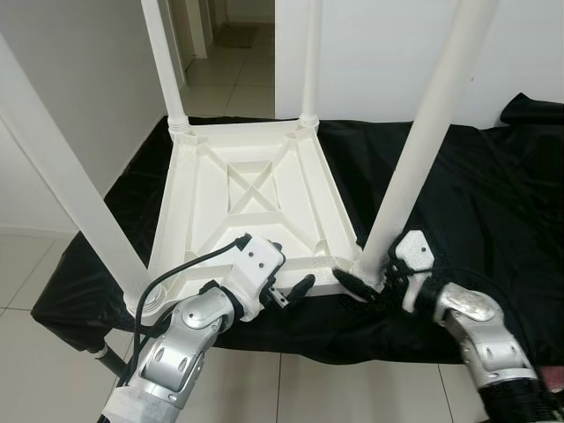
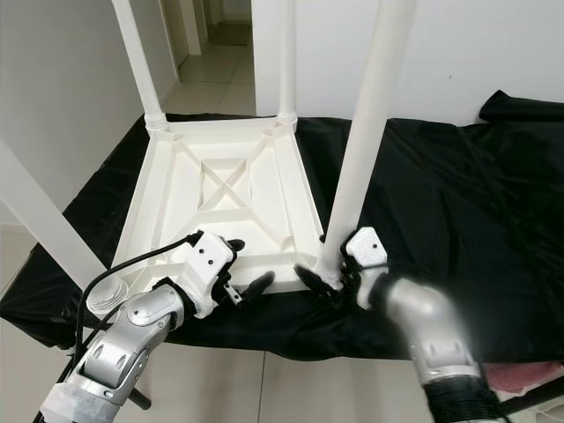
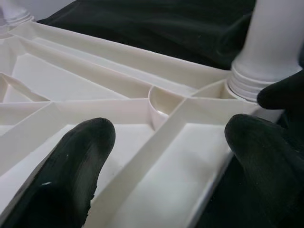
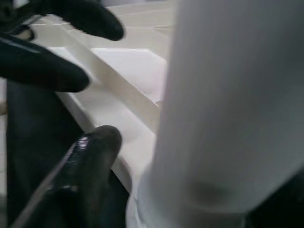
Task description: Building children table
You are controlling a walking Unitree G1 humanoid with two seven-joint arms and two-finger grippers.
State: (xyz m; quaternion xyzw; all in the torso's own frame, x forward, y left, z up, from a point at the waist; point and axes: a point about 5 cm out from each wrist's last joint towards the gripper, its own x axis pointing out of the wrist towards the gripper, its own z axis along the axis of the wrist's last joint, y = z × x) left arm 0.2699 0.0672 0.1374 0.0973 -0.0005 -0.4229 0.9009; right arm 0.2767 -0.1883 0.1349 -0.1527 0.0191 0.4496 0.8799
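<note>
Children's table (image 1: pixel 247 207) — white plastic, flipped upside down — lies on a counter (image 1: pixel 493 203) draped in glossy black cloth, its four legs pointing up. At its near edge, around 6 o'clock, the left claw (image 1: pixel 291 286) hovers with fingers spread apart, gripping nothing. At the near-right corner, about 4 o'clock, the right claw (image 1: pixel 363 286) is open around the base of the leg (image 1: pixel 414 159) where it meets its socket. Beyond the far edge, at 12 o'clock, white walls frame a doorway onto pale tiled floor (image 1: pixel 225 75).
</note>
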